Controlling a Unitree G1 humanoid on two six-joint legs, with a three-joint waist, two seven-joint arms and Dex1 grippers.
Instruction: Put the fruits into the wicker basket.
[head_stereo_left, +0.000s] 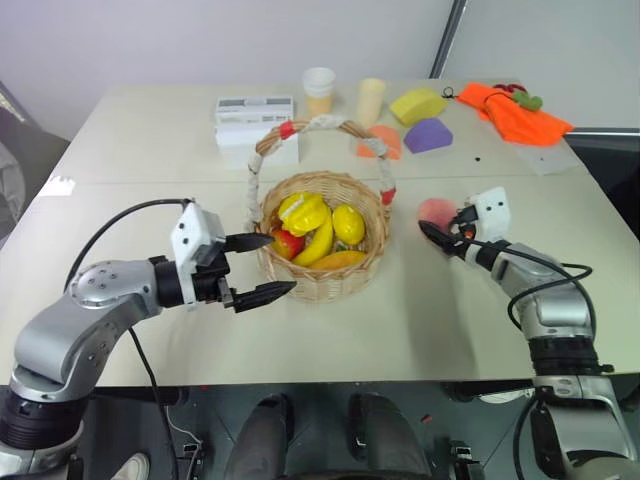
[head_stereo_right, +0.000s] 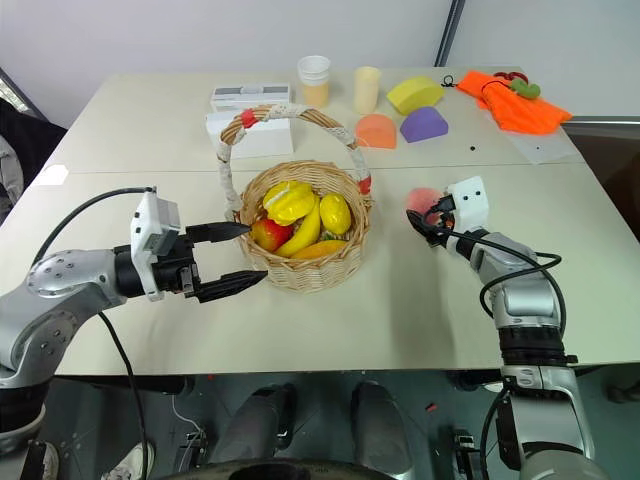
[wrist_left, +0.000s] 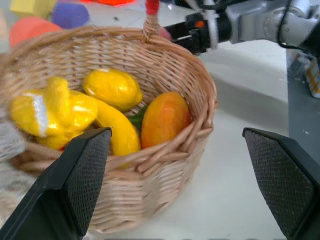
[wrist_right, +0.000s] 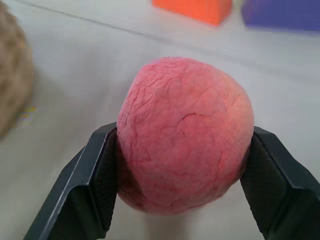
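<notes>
The wicker basket stands mid-table, its arched handle wrapped in white with red bands. An orange-red mango lies inside it against the near wall, among other toy fruits. My left gripper hangs open just left of the basket's near wall, holding nothing. A pink peach is held above the table to the right of the basket. My right gripper has a finger pressed on each side of the peach.
A banana, a lemon and other yellow and red toy fruits fill the basket. Behind it are a white box, two cups, a yellow wedge, purple and orange domes, and an orange cloth.
</notes>
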